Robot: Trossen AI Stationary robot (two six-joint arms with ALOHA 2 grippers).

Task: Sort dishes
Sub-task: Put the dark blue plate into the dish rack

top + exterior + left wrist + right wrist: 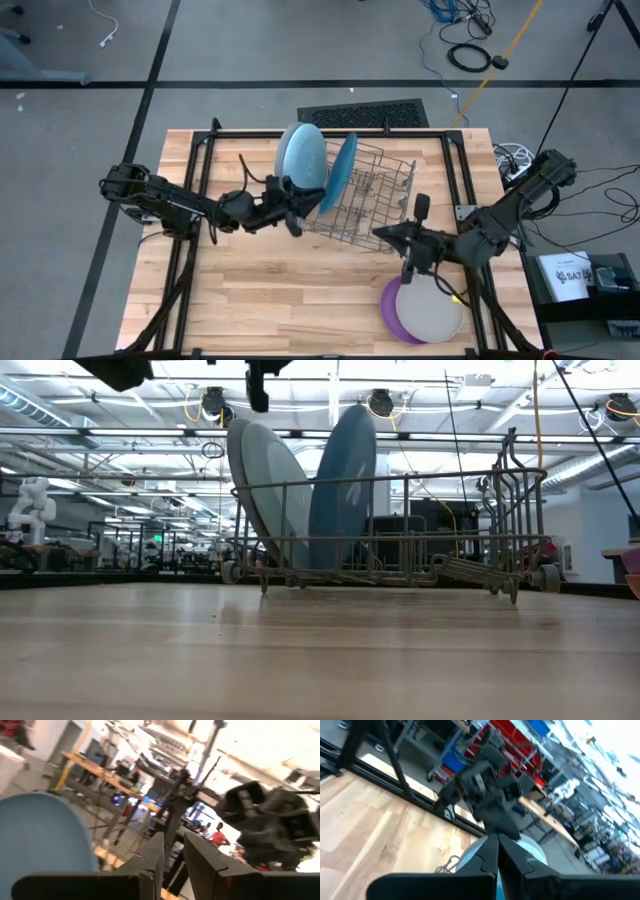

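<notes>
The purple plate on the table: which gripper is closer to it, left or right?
Right. The right gripper hangs high above the table, short of the purple plate, beside the dish rack. The left gripper is across the table, by the rack's opposite side.

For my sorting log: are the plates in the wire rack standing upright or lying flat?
Upright, slightly leaning. In the low view the light blue plate and darker blue plate stand on edge inside the rack.

A grey wire dish rack stands on the wooden table, between the two pincers, nearer the left one.
</notes>
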